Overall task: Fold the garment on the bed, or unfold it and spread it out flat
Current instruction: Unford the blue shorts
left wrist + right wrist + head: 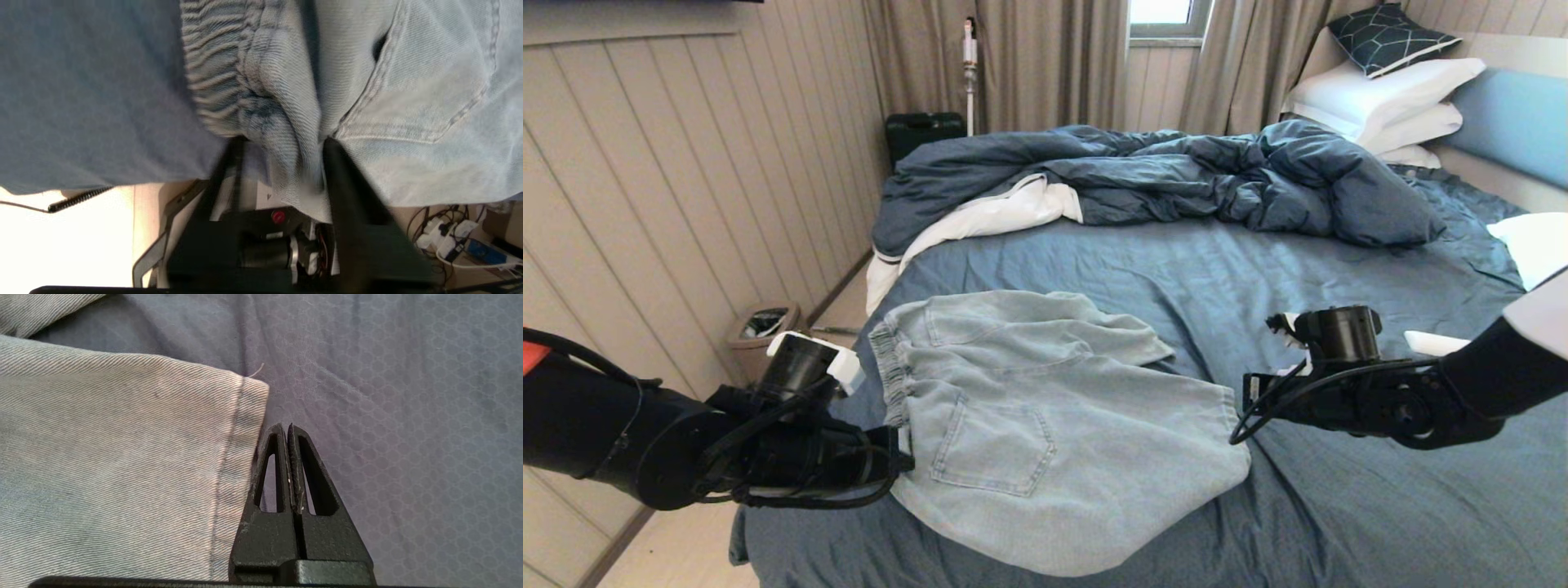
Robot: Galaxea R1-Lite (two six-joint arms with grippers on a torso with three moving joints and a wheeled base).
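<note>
L gripper sat at the waistband corner of the shorts, at the near-left edge of the bed. In the left wrist view its 2 fingers stood apart w/ a ridge of denim bunched between them — spread, not pinching; cloth looked loose in the gap, though I couldn't tell if it brushed a pad. The gathered waistband lay just beyond the tips.

R gripper was pressed together, holding nothing, tips resting low over the sheet just beside the hemmed corner of the leg — beside the fabric, not on it.

Shorts lay mostly flat on the near part of the bed, back side up w/ 2 patch pockets showing, waistband toward the L arm, leg hems toward the R arm. Far leg still had a rumple & a slanted edge; near leg drooped toward the mattress edge. Rumpled duvet sat well apart, toward the window.

Judged step: the spread-flat, at a let-go — L jaws looked to be parting off the waistband corner, R already off the hem. Next move likely called for the L arm to back straight out w/o dragging that denim ridge along, then smoothing the far leg — or, if folding, a fresh pinch at waistband & hem together.
</note>
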